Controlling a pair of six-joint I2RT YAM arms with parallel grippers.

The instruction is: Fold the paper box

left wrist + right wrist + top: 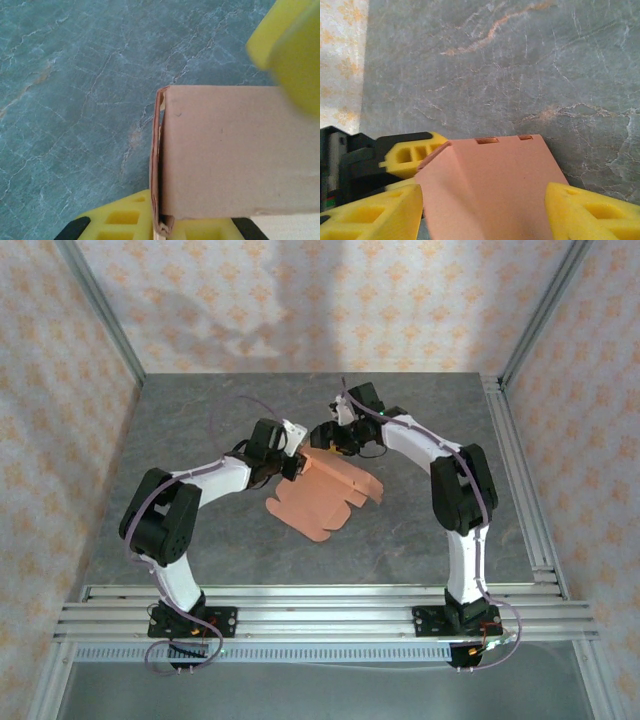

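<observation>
I saw the paper box (pixel 330 495) lying near the middle of the grey table (pixel 200 540), between the 2 arms, mostly flat with its far corner lifted. The left gripper (pixel 293 466) was pinched tight on a folded edge of the card. The right gripper (pixel 326 438) stood partly open, its 2 yellow fingers (pixel 370 212) straddling a raised panel. I could not tell whether they pressed it.

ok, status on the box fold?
Left end effector shut on a folded edge of the paper box. Right end effector open, straddling a raised panel. Rest lies flat on the table. Nothing in the way.
</observation>
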